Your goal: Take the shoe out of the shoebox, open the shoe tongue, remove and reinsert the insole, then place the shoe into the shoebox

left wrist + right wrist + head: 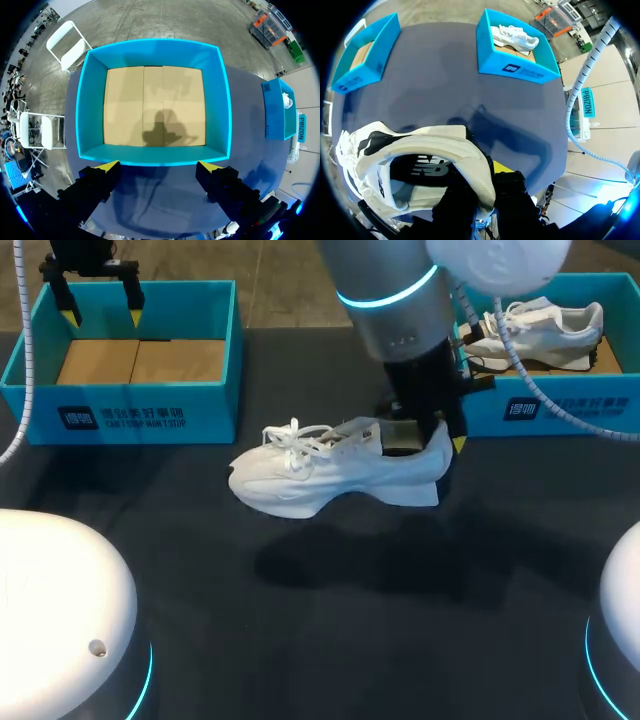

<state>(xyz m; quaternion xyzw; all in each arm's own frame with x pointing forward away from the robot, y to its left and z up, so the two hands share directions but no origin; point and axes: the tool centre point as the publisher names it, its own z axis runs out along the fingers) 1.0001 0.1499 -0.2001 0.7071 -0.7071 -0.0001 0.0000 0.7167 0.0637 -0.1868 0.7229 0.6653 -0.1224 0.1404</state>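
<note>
The white shoe [320, 480] hangs upright above mid-counter [330, 620], toe toward the left. The right pincer [430, 440] clamps its heel collar, one finger inside the shoe. Farther back, the left pincer [102, 315] hangs open above the left shoebox [150, 405].

My dark surface [330, 640] carries a blue box [130, 415] at its far left corner and a second box [560, 410] at its far right corner, and a white shoe [320, 480] hangs above its middle.

Two teal shoeboxes [130, 415] [560, 410], two white shoes [330, 475] [550, 325], two robot arms [85, 255] [395, 300].
</note>
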